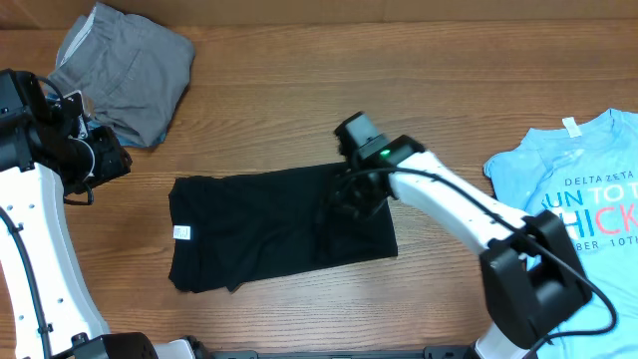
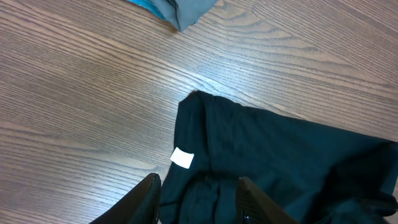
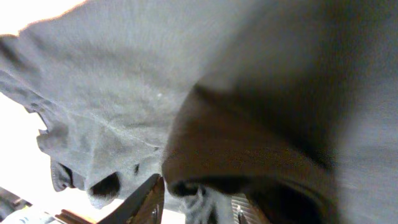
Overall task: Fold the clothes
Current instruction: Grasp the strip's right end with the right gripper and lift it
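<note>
The black T-shirt [image 1: 269, 224] lies flat across the middle of the table, its small white neck tag [image 1: 180, 232] at the left end. My right gripper [image 1: 349, 194] is just above the shirt's right part. In the right wrist view the black shirt cloth [image 3: 124, 93] fills most of the frame, and a fold of it sits between my right gripper's parted fingers [image 3: 196, 205]. My left gripper [image 1: 100, 155] is off to the left of the shirt, open and empty. In the left wrist view, my left gripper [image 2: 199, 202] faces the shirt [image 2: 280, 162] and its tag [image 2: 182, 158].
A grey garment [image 1: 130, 70] lies bunched at the back left, just behind my left gripper; its corner, with a blue piece, shows in the left wrist view [image 2: 183, 9]. A light-blue printed tee [image 1: 573, 199] lies at the right edge under the right arm's base.
</note>
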Tool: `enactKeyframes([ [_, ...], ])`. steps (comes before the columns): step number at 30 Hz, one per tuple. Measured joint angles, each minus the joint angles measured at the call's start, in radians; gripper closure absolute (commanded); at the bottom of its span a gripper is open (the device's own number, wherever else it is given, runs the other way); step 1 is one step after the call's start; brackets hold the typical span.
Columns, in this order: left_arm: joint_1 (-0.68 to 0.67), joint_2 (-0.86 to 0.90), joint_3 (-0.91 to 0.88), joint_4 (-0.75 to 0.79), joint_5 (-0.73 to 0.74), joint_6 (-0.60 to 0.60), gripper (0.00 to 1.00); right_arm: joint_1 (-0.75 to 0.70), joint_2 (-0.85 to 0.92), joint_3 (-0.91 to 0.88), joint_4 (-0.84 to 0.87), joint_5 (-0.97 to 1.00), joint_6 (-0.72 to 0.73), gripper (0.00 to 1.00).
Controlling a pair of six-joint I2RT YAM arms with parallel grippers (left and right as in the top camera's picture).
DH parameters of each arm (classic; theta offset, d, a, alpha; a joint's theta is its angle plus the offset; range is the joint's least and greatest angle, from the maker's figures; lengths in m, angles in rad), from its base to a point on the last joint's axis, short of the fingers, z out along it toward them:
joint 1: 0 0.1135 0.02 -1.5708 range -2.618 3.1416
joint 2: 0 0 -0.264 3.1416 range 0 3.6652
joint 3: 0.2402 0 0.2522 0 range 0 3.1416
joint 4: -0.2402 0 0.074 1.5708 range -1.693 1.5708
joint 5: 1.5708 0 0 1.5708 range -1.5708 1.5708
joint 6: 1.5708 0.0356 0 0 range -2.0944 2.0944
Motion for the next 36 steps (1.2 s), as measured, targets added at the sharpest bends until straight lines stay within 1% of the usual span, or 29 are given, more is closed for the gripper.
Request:
enactKeyframes([
  [2,0.0,0.0,0.0,0.0,0.0,0.0,0.57,-0.034,-0.026,0.002,-0.02,-0.005,-0.025,0.55],
  [3,0.0,0.0,0.0,0.0,0.0,0.0,0.56,-0.053,-0.039,0.004,-0.033,-0.006,-0.035,0.51],
  [4,0.0,0.0,0.0,0.001,0.0,0.0,0.56,-0.071,-0.051,0.006,-0.051,-0.006,-0.043,0.45],
  [5,0.0,0.0,0.0,0.001,0.0,0.0,0.56,-0.089,-0.06,0.01,-0.07,-0.003,-0.051,0.43],
  [8,0.0,0.0,0.0,0.002,0.0,0.0,0.55,-0.136,-0.067,0.013,-0.114,0.024,-0.075,0.38],
  [12,0.0,0.0,0.0,0.002,0.0,0.0,0.55,-0.165,-0.067,0.002,-0.097,0.05,-0.084,0.28],
  [16,0.0,0.0,0.0,0.002,0.0,0.0,0.55,-0.155,-0.065,-0.055,-0.047,0.034,-0.081,0.27],
  [18,0.0,0.0,0.0,0.002,0.0,0.0,0.56,-0.143,-0.057,-0.083,-0.009,0.003,-0.082,0.39],
  [20,0.0,0.0,0.0,0.003,0.0,0.0,0.55,-0.126,-0.044,-0.107,0.06,-0.05,-0.081,0.56],
  [21,0.0,0.0,0.0,0.003,0.0,0.0,0.56,-0.115,-0.038,-0.114,0.106,-0.079,-0.08,0.68],
  [22,0.0,0.0,0.0,0.003,0.0,0.0,0.55,-0.102,-0.033,-0.12,0.161,-0.107,-0.079,0.76],
  [23,0.0,0.0,0.0,0.003,0.002,0.0,0.55,-0.087,-0.029,-0.123,0.217,-0.136,-0.077,0.8],
  [24,0.0,0.0,0.0,0.003,0.003,0.0,0.55,-0.071,-0.027,-0.123,0.28,-0.164,-0.075,0.8],
  [25,0.0,0.0,0.0,0.003,0.003,0.0,0.56,-0.055,-0.027,-0.123,0.34,-0.187,-0.072,0.79],
  [26,0.0,0.0,0.0,0.003,0.003,0.0,0.56,-0.039,-0.027,-0.123,0.391,-0.211,-0.07,0.73],
  [27,0.0,0.0,0.0,0.002,0.003,0.0,0.55,-0.023,-0.027,-0.123,0.438,-0.232,-0.071,0.57],
  [28,0.0,0.0,0.0,0.003,0.003,0.0,0.55,-0.012,-0.027,-0.123,0.468,-0.245,-0.068,0.43],
  [29,0.0,0.0,0.0,0.002,0.004,0.0,0.55,-0.002,-0.027,-0.123,0.489,-0.262,-0.076,0.37],
  [32,0.0,0.0,0.0,0.003,0.004,0.0,0.54,0.007,-0.027,-0.123,0.497,-0.291,-0.107,0.34],
  [34,0.0,0.0,0.0,0.003,0.004,0.0,0.53,-0.005,-0.027,-0.123,0.471,-0.301,-0.125,0.34],
  [36,0.0,0.0,0.0,0.003,0.004,0.0,0.52,-0.032,-0.03,-0.123,0.436,-0.306,-0.142,0.4],
])
